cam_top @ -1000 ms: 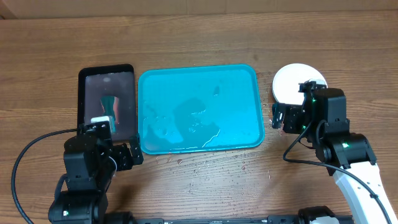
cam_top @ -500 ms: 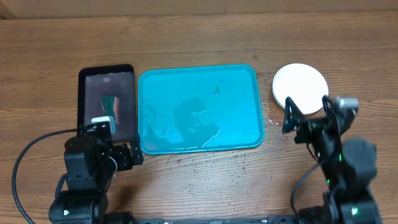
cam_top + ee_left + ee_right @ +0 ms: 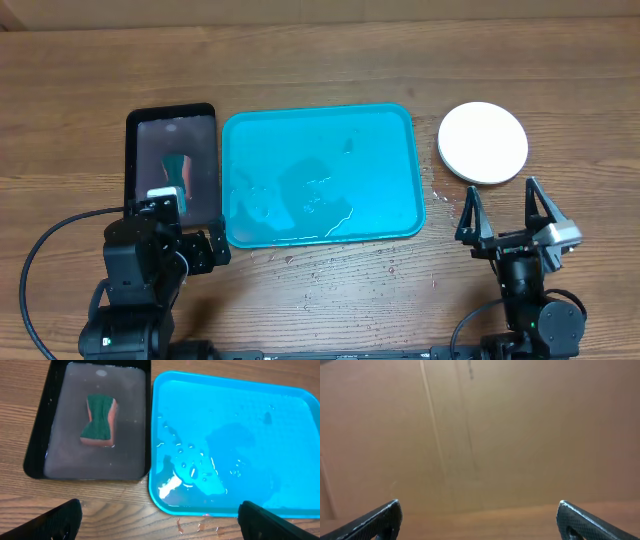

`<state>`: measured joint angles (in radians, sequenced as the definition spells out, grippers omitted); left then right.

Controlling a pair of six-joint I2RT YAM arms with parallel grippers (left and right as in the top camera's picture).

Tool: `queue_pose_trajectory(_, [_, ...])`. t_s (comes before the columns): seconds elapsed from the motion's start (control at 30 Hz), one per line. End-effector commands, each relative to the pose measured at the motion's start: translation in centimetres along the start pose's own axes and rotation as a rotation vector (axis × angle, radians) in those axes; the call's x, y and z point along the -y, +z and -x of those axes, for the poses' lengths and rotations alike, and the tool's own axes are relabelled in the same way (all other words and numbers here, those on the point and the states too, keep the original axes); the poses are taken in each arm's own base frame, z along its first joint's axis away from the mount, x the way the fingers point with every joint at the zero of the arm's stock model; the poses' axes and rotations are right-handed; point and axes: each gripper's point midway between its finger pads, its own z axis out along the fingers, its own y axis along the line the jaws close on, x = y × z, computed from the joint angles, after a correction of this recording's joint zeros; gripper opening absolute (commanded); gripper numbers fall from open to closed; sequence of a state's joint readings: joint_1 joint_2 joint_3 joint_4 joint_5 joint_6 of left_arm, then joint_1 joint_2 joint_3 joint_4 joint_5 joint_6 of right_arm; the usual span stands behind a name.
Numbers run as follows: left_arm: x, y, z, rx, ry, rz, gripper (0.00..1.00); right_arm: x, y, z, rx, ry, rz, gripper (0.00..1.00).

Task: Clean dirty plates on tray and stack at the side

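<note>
The right end effector, a second ago just beside the white plate, has risen higher above the counter. Its fingers are spread and empty. The left end effector has not moved and is likewise released. The counter is brown wood grain, spotted with droplets. The round plate lies right of the turquoise tray, off it. The tray is glossy, round-cornered plastic, wet with beads. A green-topped sponge lies in the black tray.
</note>
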<state>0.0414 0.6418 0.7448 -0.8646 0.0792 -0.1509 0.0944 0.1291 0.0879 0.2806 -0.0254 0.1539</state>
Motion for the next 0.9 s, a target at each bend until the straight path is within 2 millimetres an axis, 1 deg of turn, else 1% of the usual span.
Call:
queue_pose_trajectory(0.0, [0.1,0.1,-0.1,-0.002,-0.011,-0.005,1.0,0.7,-0.2,-0.3,0.015,-0.007,-0.023,1.0])
queue_pose_trajectory(0.07, [0.1,0.1,-0.1,-0.002,-0.011,-0.005,1.0,1.0,-0.2,-0.7,0.005,-0.01,-0.028,1.0])
queue_pose_trajectory(0.2, [0.1,0.1,-0.1,-0.002,-0.011,-0.005,1.0,1.5,-0.6,-2.7,-0.035,-0.014,-0.03,1.0])
queue_pose_trajectory(0.23, [0.1,0.1,-0.1,-0.002,-0.011,-0.006,1.0,1.8,-0.8,-3.6,-0.073,-0.018,-0.04,1.0])
queue_pose_trajectory(0.33, [0.1,0.1,-0.1,-0.002,-0.011,-0.005,1.0,2.0,-1.4,-5.3,-0.141,-0.021,-0.046,1.0])
queue_pose_trajectory(0.4, [0.1,0.1,-0.1,-0.002,-0.011,-0.006,1.0,2.3,-1.7,-7.0,-0.216,-0.025,-0.053,1.0])
queue_pose_trajectory(0.47, [0.1,0.1,-0.1,-0.002,-0.011,-0.005,1.0,2.5,-2.4,-9.2,-0.309,-0.01,-0.062,1.0])
queue_pose_trajectory(0.87, [0.1,0.1,-0.1,-0.002,-0.011,-0.005,1.0,2.4,-2.3,-9.2,-0.306,-0.007,-0.057,1.0])
